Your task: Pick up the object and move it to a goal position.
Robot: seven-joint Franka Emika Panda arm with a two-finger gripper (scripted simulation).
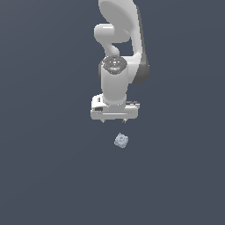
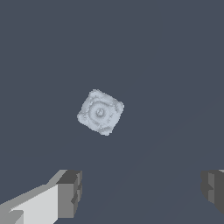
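- White end effector (image 1: 114, 120) hangs above the dark grey tabletop (image 1: 44, 167), fingers spread wide, holding nothing.
- Small pale grey-blue knobbly piece (image 1: 121, 140) lies just beyond the fingertips, untouched.

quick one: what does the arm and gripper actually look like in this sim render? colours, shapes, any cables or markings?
The arm is glossy white with rounded links and dark grey bands at the joints. The gripper has a flat, boxy white body with two short fingers; in the wrist view the fingertips are blocky dark grey. No cables or logos are visible.
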